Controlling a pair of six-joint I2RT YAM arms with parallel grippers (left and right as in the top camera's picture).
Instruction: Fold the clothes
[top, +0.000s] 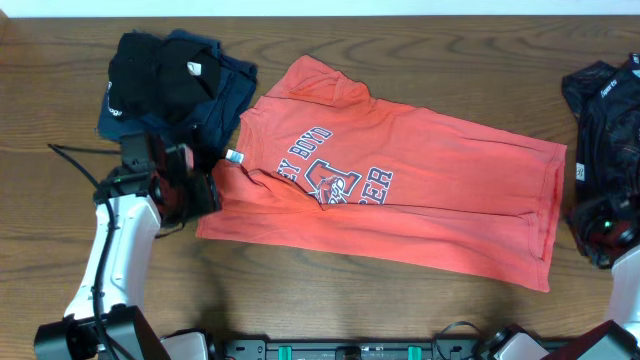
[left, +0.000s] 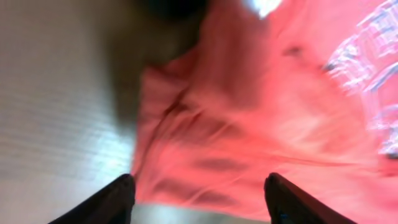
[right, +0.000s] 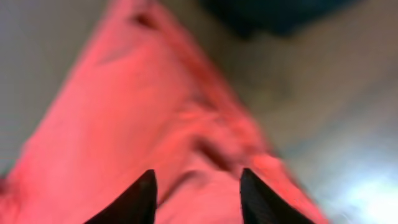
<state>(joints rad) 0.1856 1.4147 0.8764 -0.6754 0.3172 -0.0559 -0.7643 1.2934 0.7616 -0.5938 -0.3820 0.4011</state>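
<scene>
Fold step in hand on the orange-red T-shirt (top: 420, 190), lying lengthwise across the middle of the desk (top: 400, 40), print up, collar end toward the left arm, hem toward the right. Roughly flattened, wrinkled around the lettering. Cannot tell from overhead whether a side is already turned in.

Poised over the shirt's collar-end edge with the left tool (left: 199, 180), jaws wide, nothing pinched between them. Same at the hem end with the right tool (right: 197, 174): jaws apart but narrower, cloth underneath, no grip visible through the blur.

Black and navy pile (top: 170, 80) at the far left of the desk, up against the shirt's collar end. Another dark garment (top: 605, 120) at the right edge, near the hem. Neither one in play yet.

Reads as a between-grasps moment, early in the fold.

Next, probably: lowering the left tool onto the collar-end edge and pinching the cloth there, while the right tool moves off to the dark garment at the right edge. Calls for steady height and pace on the left side, else a skewed crease or a dragged shirt. Also worth keeping the left tool off the navy pile.
</scene>
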